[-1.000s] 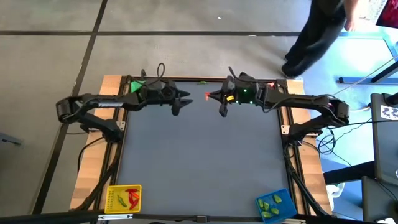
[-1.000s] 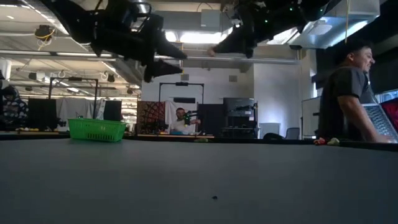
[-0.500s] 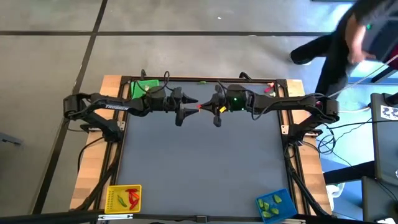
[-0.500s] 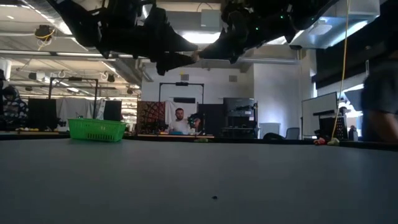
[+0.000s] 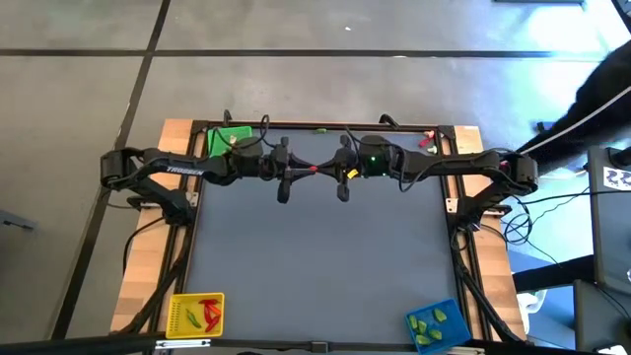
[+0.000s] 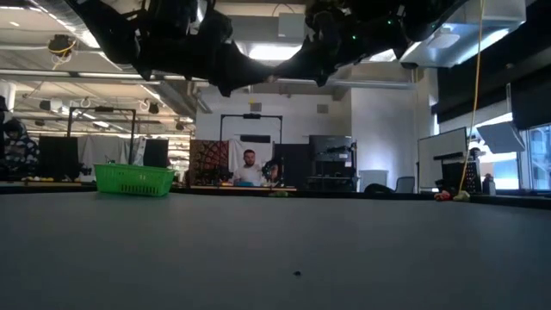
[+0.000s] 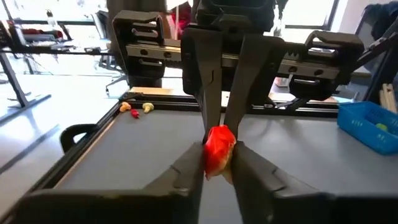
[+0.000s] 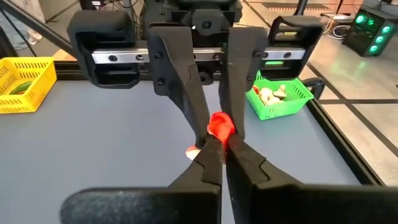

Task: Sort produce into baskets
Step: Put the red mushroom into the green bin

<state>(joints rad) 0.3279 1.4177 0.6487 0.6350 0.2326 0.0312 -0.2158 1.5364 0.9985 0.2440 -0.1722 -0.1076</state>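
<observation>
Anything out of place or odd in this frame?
Yes: one red piece is pinched by both the left gripper and right gripper at once, in mid-air. A few pieces also lie loose on the table's far corner.

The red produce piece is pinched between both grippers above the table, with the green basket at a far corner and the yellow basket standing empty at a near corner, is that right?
Not quite: the yellow basket is not empty. The high view shows red and green pieces lying in it. The rest holds: the red produce piece is pinched between the left gripper and the right gripper above the table, and the green basket sits at a far corner.
</observation>
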